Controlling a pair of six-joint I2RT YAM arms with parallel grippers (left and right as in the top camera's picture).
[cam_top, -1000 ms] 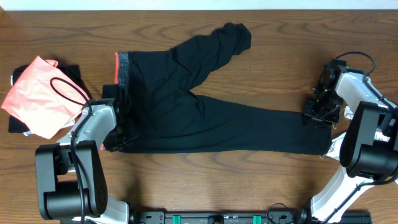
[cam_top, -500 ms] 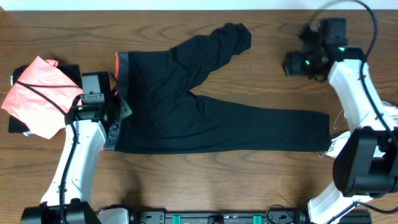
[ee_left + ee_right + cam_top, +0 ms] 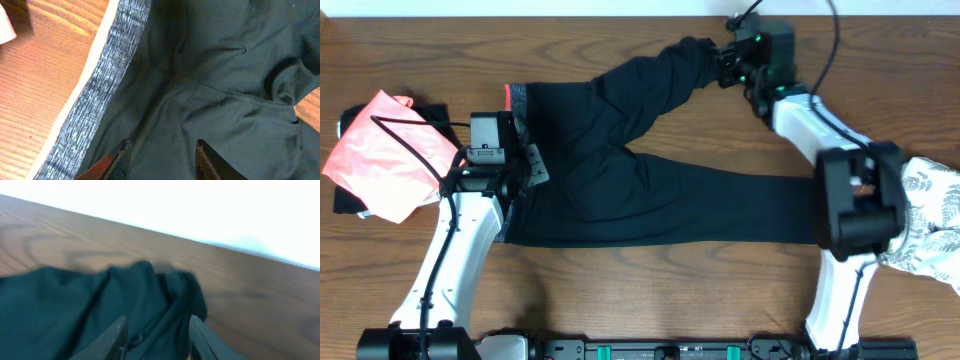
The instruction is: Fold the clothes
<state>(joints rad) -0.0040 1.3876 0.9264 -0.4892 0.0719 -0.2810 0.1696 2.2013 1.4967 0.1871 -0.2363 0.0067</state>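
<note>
Black leggings (image 3: 620, 170) are laid flat; left gripper (image 3: 162, 148) is poised open beside the waistband (image 3: 100, 85), right gripper (image 3: 157, 322) open at the upper cuff (image 3: 172, 292), presumably positioned for grasping.

Leggings (image 3: 620, 170): black, spread flat mid-table, one leg running straight right, the other angling up to the far edge, cuff bunched.
Waistband (image 3: 517, 100): grey, coral-edged, at the left end.
Pink cloth (image 3: 380, 155): crumpled, far left.
Leaf-print cloth (image 3: 930, 215): white, right edge.

No legible text, label, brand, number or sign on the black leggings (image 3: 620, 190), table (image 3: 620, 290) or elsewhere.
</note>
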